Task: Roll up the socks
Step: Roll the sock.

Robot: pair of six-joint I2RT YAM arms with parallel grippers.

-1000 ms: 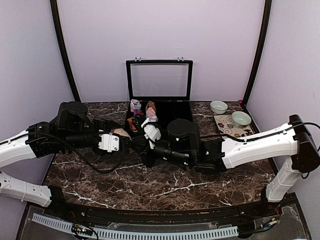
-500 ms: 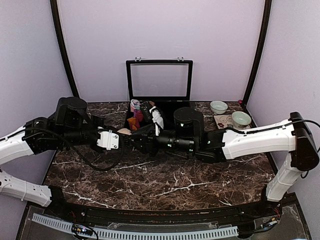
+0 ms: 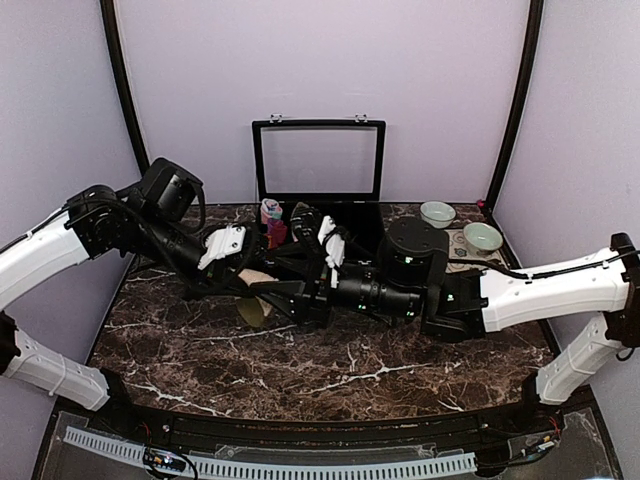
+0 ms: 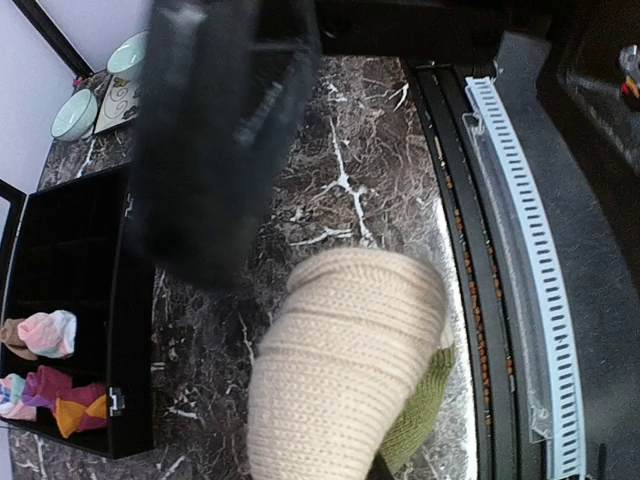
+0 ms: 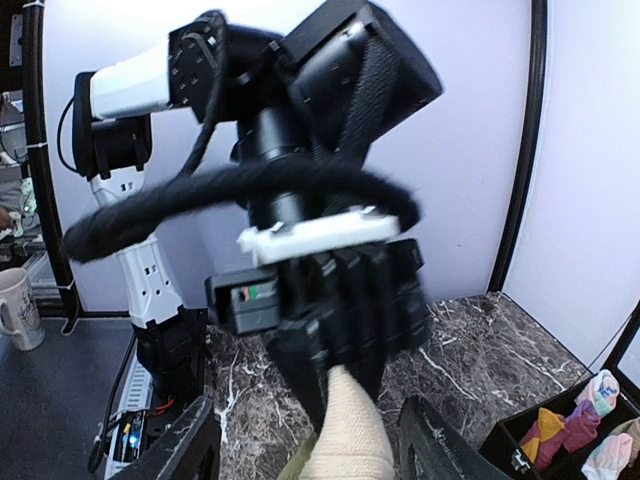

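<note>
One of the socks, with a tan foot (image 4: pixel 345 370) and an olive toe (image 4: pixel 420 410), hangs down above the marble table. My left gripper (image 5: pixel 345 375) is shut on its upper part, and the striped leg is hidden. In the top view the tan foot (image 3: pixel 258 277) and the olive toe (image 3: pixel 250 310) dangle under the left gripper (image 3: pixel 243 272). My right gripper (image 5: pixel 308 405) is open, with one finger on each side of the hanging sock and neither touching it; in the top view the right gripper (image 3: pixel 272 292) sits beside the toe. A pink and mint bundle (image 3: pixel 270 211) stands in the box.
A black compartment box (image 4: pixel 135 330) with its lid (image 3: pixel 318 125) up stands at the back and holds small pink, magenta and orange bundles (image 4: pixel 60 412). Two pale green bowls (image 3: pixel 437 213) (image 3: pixel 483 238) sit at the back right. The table's front edge has a slotted white rail (image 4: pixel 520 230).
My right gripper has opened and let go of the sock. My left gripper has shut on it and lifted it up, so the foot now hangs free.
</note>
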